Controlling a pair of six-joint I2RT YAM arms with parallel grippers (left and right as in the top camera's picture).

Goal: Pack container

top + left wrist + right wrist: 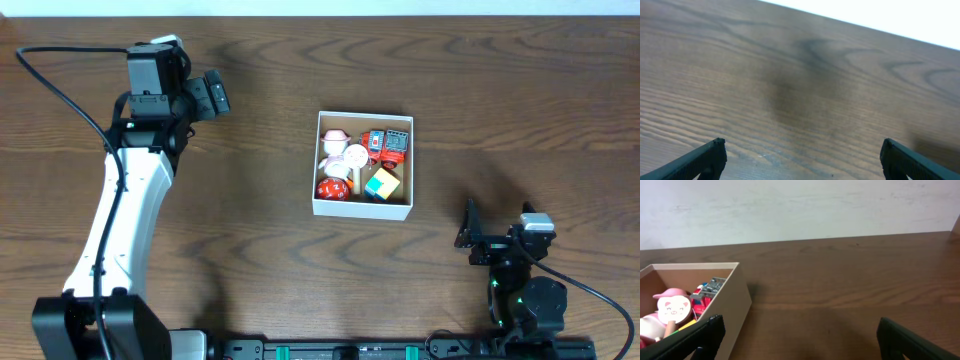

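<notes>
Left gripper [802, 150]: its two dark fingertips are the closest things in the left wrist view, set wide apart with nothing between them. Bare wood grain of the table [805, 90] below. Overhead, it hangs well apart from the container [362, 209], off its far left corner.

Right gripper [800, 330]: jaws likewise spread wide and empty. It sits low, off the container's near right corner, apart from the wall and facing past that corner.

The container sits mid-table, open top up. Inside: a pig-face toy [673, 308] with a pink hat, a red spotted ball [332, 188], a multicoloured cube [382, 183] and two red toy cars with blue and grey parts. They are crowded together, all within the walls. No loose toy shows on the table around the container.

Judgement: packing looks complete or nearly so. The step in hand is clearing away and checking.

- Keep both arms out from the container's walls. The card looks light and a brush from a finger would likely slide it.
- Leave the jaws open so nothing snags.
- Check the pig-face toy against the rim. From these angles I cannot tell whether it stands proud of the rim.
</notes>
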